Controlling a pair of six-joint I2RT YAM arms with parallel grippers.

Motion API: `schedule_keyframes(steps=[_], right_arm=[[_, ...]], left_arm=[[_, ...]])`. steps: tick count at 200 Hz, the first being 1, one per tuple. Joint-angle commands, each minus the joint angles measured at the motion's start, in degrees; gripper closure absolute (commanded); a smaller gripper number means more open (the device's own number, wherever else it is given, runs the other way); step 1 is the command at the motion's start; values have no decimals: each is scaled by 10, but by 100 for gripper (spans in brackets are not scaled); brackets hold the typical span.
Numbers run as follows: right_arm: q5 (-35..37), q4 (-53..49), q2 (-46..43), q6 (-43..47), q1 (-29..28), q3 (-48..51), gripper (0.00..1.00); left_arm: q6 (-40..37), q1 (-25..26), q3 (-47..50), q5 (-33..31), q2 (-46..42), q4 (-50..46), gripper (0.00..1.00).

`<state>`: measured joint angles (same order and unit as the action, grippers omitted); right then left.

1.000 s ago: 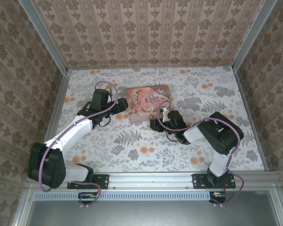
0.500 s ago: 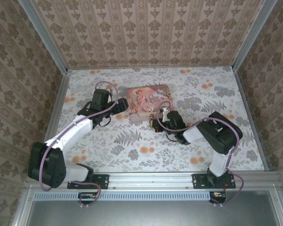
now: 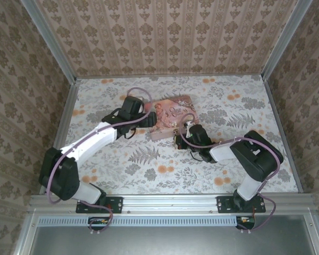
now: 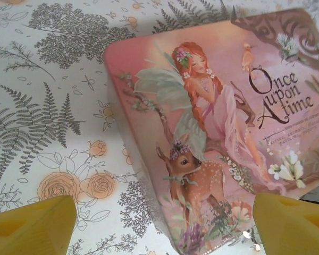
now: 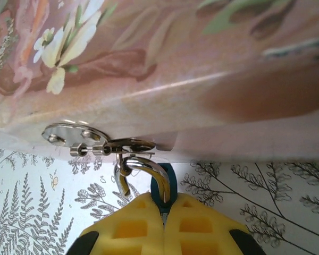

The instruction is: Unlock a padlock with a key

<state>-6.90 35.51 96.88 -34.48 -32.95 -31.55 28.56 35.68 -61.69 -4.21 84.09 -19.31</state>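
Observation:
The padlock (image 5: 167,176) is a small blue body with a silver shackle hooked through the hasp (image 5: 74,135) on the front edge of the pink picture tin (image 5: 175,53). My right gripper (image 5: 164,204) is shut on the padlock's body, yellow fingers (image 5: 130,228) pressed together around it. From above, the right gripper (image 3: 178,139) sits at the near edge of the tin (image 3: 173,111). My left gripper (image 4: 162,223) hangs open above the tin's (image 4: 212,122) left corner, its fingers (image 4: 37,223) apart with nothing between them. The key is out of view.
The floral tabletop (image 3: 149,175) stretches around the tin, bounded by patterned walls and metal rails (image 3: 64,122). The left arm (image 3: 95,139) reaches in diagonally from the near left; the right arm (image 3: 250,154) bends in from the near right.
My right gripper has closed on the padlock. The left arm has swung right, over the tin's left end, and the tin has turned slightly.

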Motion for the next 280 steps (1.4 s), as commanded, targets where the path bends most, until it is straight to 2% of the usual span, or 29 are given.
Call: schedule_keyframes(steps=[1,54,124,189,280], right_arm=[[23,-47,-14,-5,0,16,100],[10,-38,-17,-9,6,30,100],[-10,-28,-26,-20,11,42,100],[-13,0,-24,-45,22,61,100],[-15,108,7,-189,37,87,100]], left_arm=[[-35,21,-37,-63,38,-45,12],[-34,43,-63,-100,106,-52,12],[-47,68,-81,-155,141,-68,12],[-47,80,-80,-168,166,-71,12],[-30,104,-47,-173,178,-60,13]])
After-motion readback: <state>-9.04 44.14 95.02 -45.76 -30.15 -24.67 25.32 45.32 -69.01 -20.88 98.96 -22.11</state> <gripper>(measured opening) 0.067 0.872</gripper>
